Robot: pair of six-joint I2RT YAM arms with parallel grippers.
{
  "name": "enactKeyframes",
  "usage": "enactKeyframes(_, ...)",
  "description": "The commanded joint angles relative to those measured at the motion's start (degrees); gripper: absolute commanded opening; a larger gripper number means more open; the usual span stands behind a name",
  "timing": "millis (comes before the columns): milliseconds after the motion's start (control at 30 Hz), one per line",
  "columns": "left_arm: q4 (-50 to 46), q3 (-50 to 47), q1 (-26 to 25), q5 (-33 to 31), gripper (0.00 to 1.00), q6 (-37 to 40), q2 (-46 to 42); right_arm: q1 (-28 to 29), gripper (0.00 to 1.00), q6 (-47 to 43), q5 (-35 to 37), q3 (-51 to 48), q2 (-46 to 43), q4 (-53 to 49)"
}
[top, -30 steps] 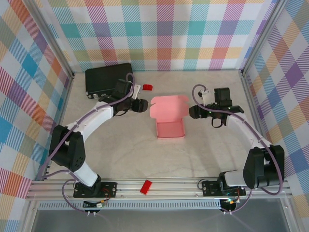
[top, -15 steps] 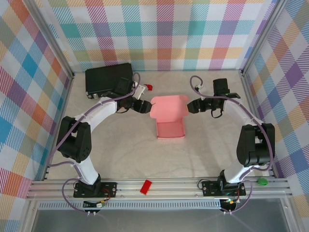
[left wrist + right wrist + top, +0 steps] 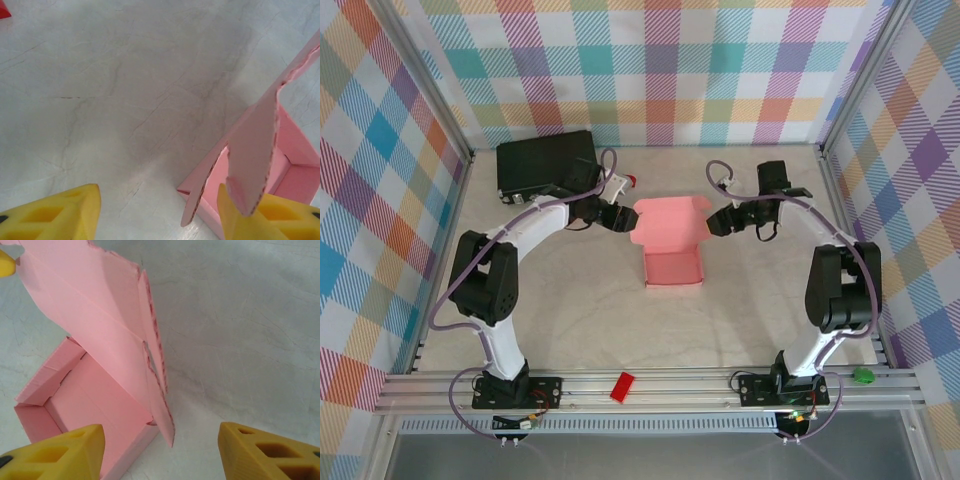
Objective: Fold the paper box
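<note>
Viewing from the top external camera, I find the paper box (image 3: 671, 268) near the middle of the table (image 3: 760, 310). Its open tray lies flat with the hinged lid standing up at the far side.

**Left arm.** The left gripper (image 3: 620, 221) sits at the left edge of the raised lid. In the left wrist view its yellow fingers (image 3: 62, 214) are spread wide. The lid's side flap hangs in front of the finger nearer the box. I cannot tell whether flap and finger touch.

**Right arm.** The right gripper (image 3: 716, 222) sits at the lid's right edge, opposite the left gripper. In the right wrist view its jaws are likewise spread, with nothing pinched. The lid's other side flap hangs down into the gap between the fingers (image 3: 272, 452), apart from both.

**Box condition.** The tray walls stand upright and the tray interior is visible in the right wrist view. The lid leans away from the tray, and its two side flaps have wavy cut edges.

**Other items.** A black case (image 3: 545, 162) lies at the far left corner. One small red piece (image 3: 633, 181) lies just beside the left arm's wrist. A second red piece (image 3: 621, 386) rests on the near rail (image 3: 700, 385) between the arm bases.
</note>
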Motion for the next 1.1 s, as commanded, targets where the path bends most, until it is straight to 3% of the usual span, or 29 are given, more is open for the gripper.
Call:
enactKeyframes(0, -0.78, 2.29, -0.59, 1.98, 0.60, 0.76, 1.14, 0.15, 0.60, -2.93, -2.26, 2.81, 1.69, -2.49)
enactKeyframes(533, -2.54, 4.74, -1.38, 4.76, 0.43, 0.30, 3.87, 2.47, 0.50, -7.87, -2.85, 5.59, 4.94, -5.95)
enactKeyframes(1067, -3.01, 4.80, -2.34, 3.19, 0.30, 0.46, 3.53, 3.62, 0.31, -7.31, 1.65, 4.79, 2.99, -4.42)
